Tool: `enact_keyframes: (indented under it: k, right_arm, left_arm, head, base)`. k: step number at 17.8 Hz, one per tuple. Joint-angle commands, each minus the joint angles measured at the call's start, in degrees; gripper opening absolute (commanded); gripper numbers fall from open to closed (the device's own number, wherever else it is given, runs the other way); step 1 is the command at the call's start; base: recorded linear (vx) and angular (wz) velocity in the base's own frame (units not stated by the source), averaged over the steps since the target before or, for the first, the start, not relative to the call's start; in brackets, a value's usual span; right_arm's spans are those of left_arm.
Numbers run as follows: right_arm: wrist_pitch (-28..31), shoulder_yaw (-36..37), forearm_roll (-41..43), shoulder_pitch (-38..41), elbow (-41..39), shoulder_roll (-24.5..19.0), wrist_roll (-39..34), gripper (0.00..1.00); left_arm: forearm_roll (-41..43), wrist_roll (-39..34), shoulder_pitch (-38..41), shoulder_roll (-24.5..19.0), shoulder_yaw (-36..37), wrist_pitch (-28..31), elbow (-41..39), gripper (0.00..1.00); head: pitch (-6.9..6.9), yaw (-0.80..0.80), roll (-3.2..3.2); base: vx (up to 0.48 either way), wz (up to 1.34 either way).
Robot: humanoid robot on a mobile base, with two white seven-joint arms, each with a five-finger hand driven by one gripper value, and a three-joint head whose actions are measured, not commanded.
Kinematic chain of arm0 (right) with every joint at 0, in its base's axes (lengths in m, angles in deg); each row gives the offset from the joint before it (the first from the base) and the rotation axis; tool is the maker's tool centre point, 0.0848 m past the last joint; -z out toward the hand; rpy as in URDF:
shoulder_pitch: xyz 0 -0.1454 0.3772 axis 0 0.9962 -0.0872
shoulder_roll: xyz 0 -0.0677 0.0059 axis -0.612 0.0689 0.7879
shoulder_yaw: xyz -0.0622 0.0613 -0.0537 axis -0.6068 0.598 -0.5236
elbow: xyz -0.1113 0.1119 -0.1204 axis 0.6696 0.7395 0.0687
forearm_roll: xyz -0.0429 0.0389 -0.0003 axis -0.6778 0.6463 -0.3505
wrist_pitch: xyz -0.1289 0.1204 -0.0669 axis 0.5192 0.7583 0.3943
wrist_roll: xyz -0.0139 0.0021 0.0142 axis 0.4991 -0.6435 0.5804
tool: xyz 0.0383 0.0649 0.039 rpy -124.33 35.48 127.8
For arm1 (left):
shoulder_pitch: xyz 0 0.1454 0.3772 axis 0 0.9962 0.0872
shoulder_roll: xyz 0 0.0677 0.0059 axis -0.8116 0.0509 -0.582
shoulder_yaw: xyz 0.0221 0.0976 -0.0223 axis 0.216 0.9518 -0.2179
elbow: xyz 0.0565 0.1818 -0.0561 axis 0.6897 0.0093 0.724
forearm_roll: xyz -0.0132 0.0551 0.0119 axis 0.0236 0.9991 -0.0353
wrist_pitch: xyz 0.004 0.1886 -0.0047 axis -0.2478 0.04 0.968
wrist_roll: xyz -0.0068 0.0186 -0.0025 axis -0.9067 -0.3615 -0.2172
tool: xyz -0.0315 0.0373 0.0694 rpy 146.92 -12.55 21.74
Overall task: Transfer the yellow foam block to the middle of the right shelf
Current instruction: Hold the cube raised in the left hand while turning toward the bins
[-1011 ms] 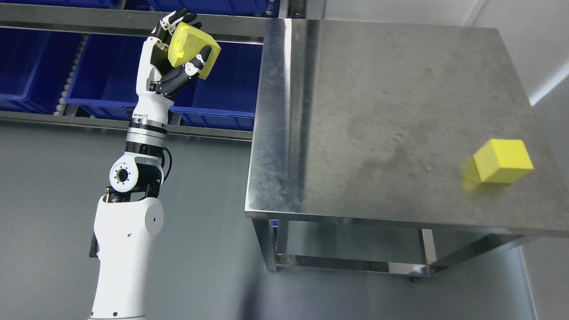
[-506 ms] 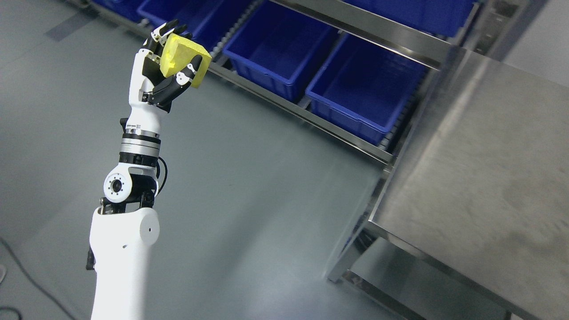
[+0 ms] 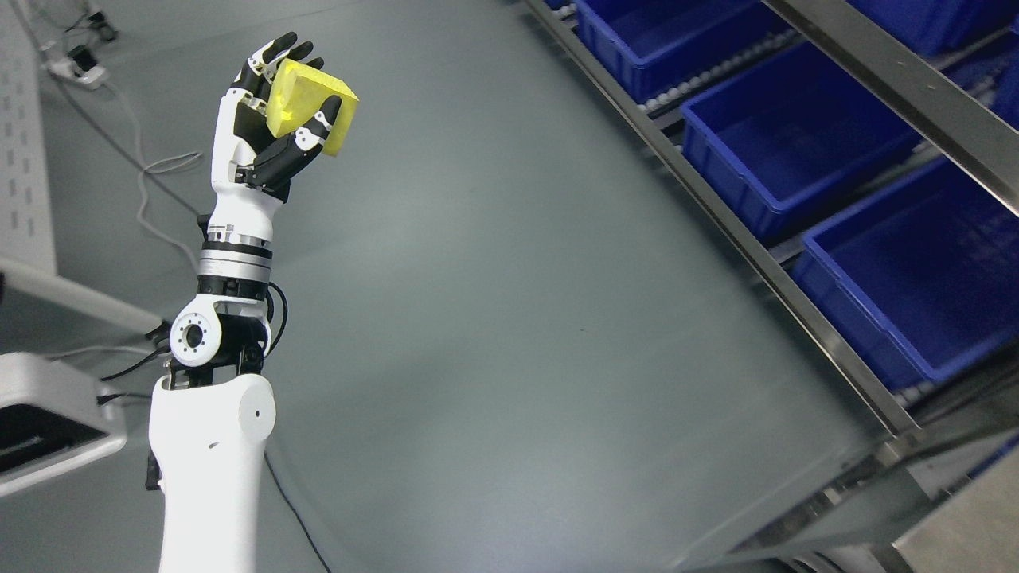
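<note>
My left hand is raised at the upper left, its fingers curled around a yellow foam block. The block is held in the air above the bare grey floor. A steel shelf rack with blue bins runs along the right side, well away from the hand. My right arm does not show.
Another blue bin sits lower right on the rack's roller lane. The corner of a steel table shows at the bottom right. Cables lie on the floor at the left, beside a white unit.
The whole picture has swung left as the camera turned: the second yellow block and most of the table have left view. The left hand keeps the same grasp on the block.
</note>
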Motion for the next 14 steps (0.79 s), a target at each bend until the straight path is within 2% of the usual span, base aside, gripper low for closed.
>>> enact_keyframes:
  k: [1,6,14]
  right_arm:
    - [0.05,-0.01,-0.18,0.09,-1.00,1.00,0.00,1.00]
    - [0.05,-0.01,-0.18,0.09,-1.00,1.00,0.00,1.00]
    - [0.05,-0.01,-0.18,0.09,-1.00,1.00,0.00,1.00]
  left_arm:
    - [-0.02,0.03,0.01,-0.92,-1.27,0.28,-1.54,0.54]
    - [-0.02,-0.24,-0.43,-0.92,-1.53,1.60,-2.94,0.54]
    - [-0.02,-0.06,-0.34,-0.92,-2.15,2.13,-3.56,0.54]
  head:
    - [0.00,0.00,0.00]
    - [0.00,0.00,0.00]
    - [0.00,0.00,0.00]
  base:
    - [0.047,0.89]
    - [0.075,0.71]
    - [0.120,0.23]
